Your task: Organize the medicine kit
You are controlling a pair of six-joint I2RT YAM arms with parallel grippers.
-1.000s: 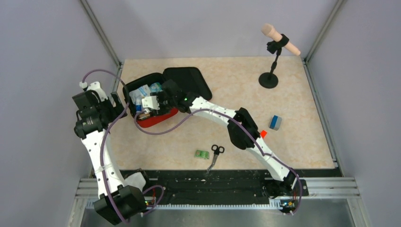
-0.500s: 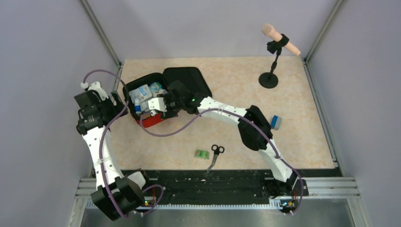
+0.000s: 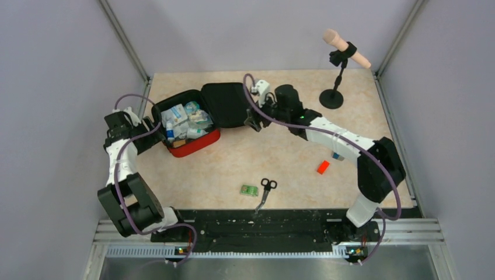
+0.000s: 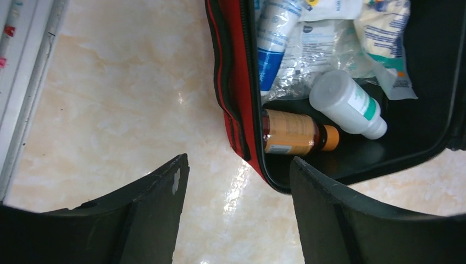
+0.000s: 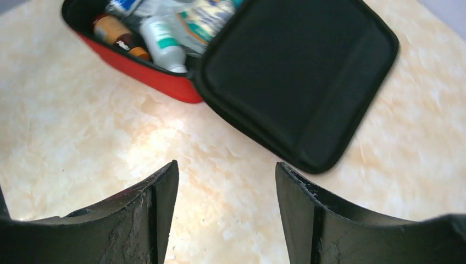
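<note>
The medicine kit (image 3: pixel 197 145) lies open at the back left of the table, its red half packed and its black-lined lid (image 3: pixel 229 104) flat to the right. Inside are an amber bottle (image 4: pixel 291 133), a white bottle (image 4: pixel 343 102), a tube (image 4: pixel 275 38) and several packets. My left gripper (image 3: pixel 154 126) hovers open just off the kit's left corner (image 4: pixel 231 82), nothing between its fingers. To the right of the lid (image 5: pixel 297 71), my right gripper (image 3: pixel 253 121) also stands open and empty above bare table.
Black scissors (image 3: pixel 266 189) and a small green packet (image 3: pixel 249 190) lie near the front edge. A small red block (image 3: pixel 323 167) and a blue-grey item (image 3: pixel 337 155) sit by the right arm. A microphone stand (image 3: pixel 333 96) stands at the back right. A metal rail (image 4: pixel 22 82) borders the left.
My right gripper has pulled out of the kit and swung right, past the lid. The left arm has folded in toward the kit and its jaws have narrowed a little.
</note>
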